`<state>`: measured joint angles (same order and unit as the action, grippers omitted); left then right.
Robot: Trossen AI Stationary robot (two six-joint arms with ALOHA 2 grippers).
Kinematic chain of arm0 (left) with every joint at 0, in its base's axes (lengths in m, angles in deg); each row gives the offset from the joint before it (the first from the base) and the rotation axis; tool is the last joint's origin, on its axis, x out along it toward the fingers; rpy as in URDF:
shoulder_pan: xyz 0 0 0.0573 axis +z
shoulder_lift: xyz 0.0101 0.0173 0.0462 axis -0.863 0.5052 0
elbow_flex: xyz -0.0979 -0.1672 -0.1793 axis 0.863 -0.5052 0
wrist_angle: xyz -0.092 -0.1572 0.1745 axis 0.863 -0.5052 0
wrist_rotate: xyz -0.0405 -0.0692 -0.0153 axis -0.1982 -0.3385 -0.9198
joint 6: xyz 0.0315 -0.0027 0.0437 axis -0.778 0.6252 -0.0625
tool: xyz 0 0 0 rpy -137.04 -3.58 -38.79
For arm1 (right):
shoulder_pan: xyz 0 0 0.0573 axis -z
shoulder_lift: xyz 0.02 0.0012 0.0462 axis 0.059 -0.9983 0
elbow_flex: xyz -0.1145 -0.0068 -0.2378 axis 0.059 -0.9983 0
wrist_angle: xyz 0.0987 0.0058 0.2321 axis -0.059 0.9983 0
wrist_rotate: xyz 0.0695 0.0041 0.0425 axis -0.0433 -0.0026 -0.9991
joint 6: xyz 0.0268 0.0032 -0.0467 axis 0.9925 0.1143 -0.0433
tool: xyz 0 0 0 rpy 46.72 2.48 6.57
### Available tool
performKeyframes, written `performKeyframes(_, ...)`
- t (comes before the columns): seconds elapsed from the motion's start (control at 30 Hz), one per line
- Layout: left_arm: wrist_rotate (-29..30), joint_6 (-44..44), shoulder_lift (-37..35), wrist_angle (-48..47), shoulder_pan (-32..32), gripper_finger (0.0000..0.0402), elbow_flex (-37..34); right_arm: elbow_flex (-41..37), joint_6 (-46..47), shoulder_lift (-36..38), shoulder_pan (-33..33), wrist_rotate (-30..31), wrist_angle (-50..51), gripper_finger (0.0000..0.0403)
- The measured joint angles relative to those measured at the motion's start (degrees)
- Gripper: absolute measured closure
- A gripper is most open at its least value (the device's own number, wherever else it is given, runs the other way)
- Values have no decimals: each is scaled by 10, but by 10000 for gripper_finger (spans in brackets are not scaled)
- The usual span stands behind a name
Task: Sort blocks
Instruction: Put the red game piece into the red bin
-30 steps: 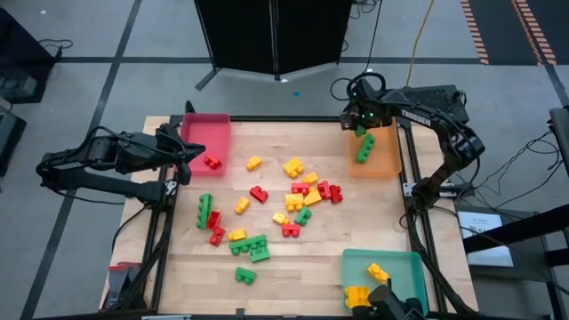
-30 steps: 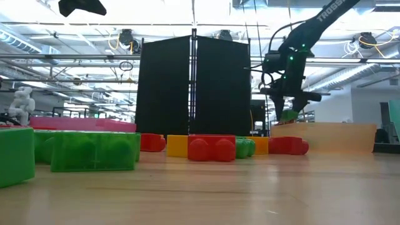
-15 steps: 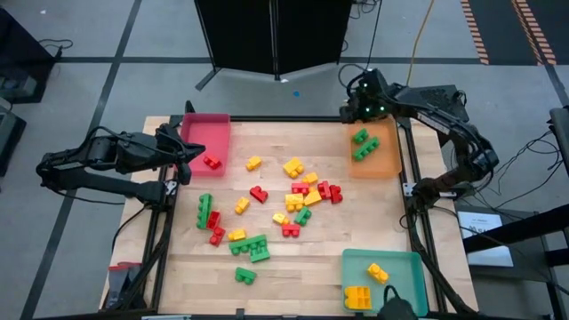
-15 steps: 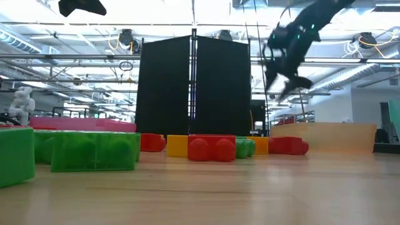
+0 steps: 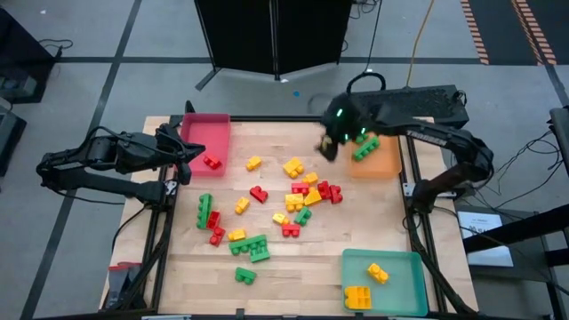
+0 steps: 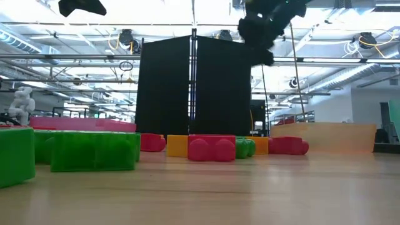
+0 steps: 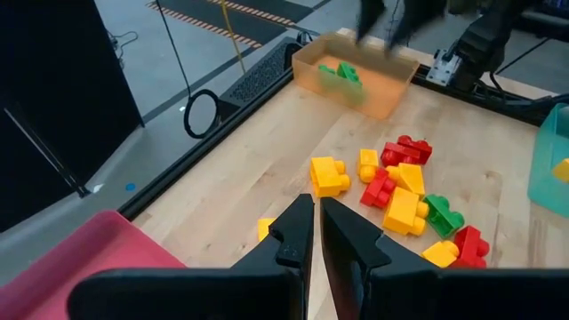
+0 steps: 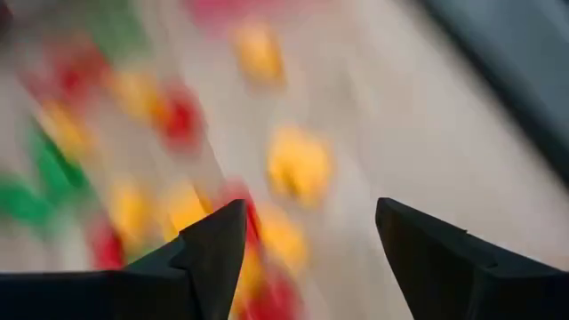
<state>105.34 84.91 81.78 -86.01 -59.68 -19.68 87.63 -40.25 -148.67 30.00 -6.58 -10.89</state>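
Blocks, small studded plastic bricks (image 5: 298, 197) in red, yellow and green, lie scattered mid-table. Over bare wood near the far edge, the right claw (image 5: 326, 148) hangs empty, fingers apart, beside the orange see-through tray (image 5: 384, 160) holding two green bricks (image 5: 363, 147). Only the low view shows its height. The left claw (image 7: 316, 233), fingers together, waits by the red plastic tray (image 5: 206, 133).

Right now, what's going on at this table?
A two-armed robot is sorting blocks by colour into trays. The right gripper, open and empty, is over the table beside the orange tray, which holds two green blocks. The red tray holds one red block, the teal tray yellow blocks. Most blocks lie loose mid-table. The left gripper waits shut by the red tray.
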Motion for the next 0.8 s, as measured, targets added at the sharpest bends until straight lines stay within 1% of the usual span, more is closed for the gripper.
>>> performKeyframes(0.03,0,0,0,0,0,371,0,-1,-14,-8,-14,25,47,156)
performKeyframes(0.1,0,0,0,0,0,371,0,-4,-26,-18,-36,42,105,156)
performKeyframes(0.2,0,0,0,0,0,371,0,-37,5,-17,-63,40,116,156)
performKeyframes(0.3,0,0,0,0,0,371,0,-96,82,0,-81,54,117,156)
performKeyframes(0.43,0,0,0,-1,0,371,0,-174,228,37,-114,69,78,156)
performKeyframes(0.53,0,0,0,0,0,371,0,-216,308,51,-150,83,49,156)
performKeyframes(0.67,0,0,0,0,0,371,0,-238,386,53,-181,125,22,156)
performKeyframes(0.8,0,0,0,0,0,371,0,-244,426,46,-203,163,-3,156)
